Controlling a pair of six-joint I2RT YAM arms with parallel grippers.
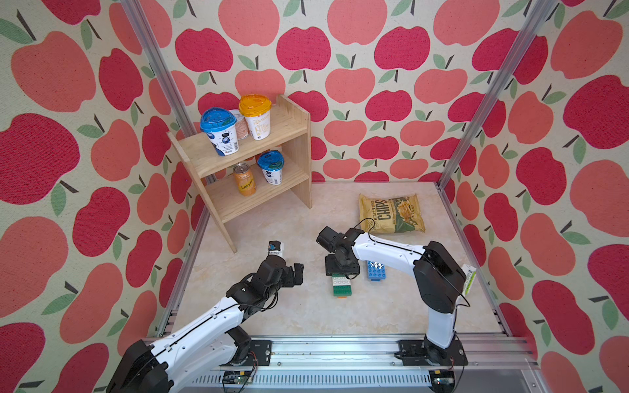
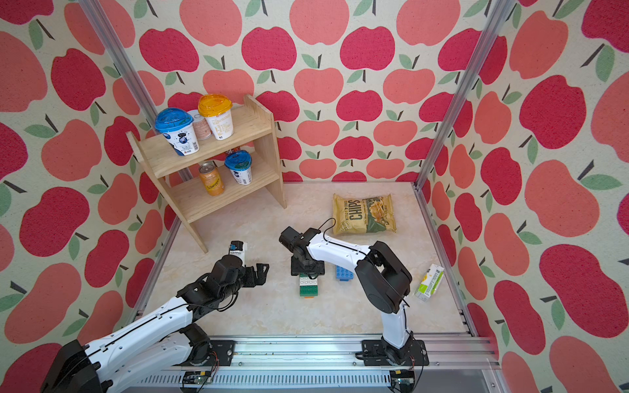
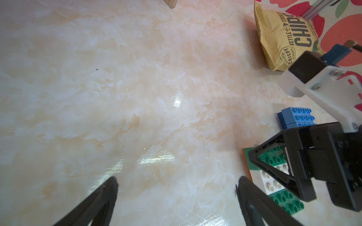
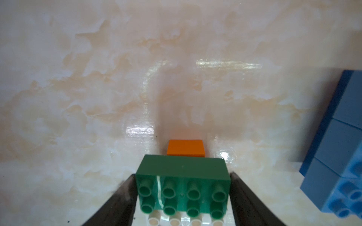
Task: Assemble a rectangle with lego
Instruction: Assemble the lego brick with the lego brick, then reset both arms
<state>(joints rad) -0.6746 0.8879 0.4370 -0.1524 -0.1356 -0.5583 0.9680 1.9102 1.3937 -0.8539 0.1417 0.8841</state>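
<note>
Between right claw (image 4: 183,175) jaws, wrist-view only: green brick (image 4: 182,195).

Chips bag (image 3: 288,37), on the surface (image 1: 306,313): "KETTLE COOKED CHIPS" in dark letters; round seal with "CRISPY", "EXCLUSIVE", "FLAVOURED".
Orange can (image 1: 244,179), lower board of the wooden shelf (image 1: 262,199): "Schweppes" in script.
Lidded cups (image 1: 221,132) on the shelf: print too small to read.
</note>
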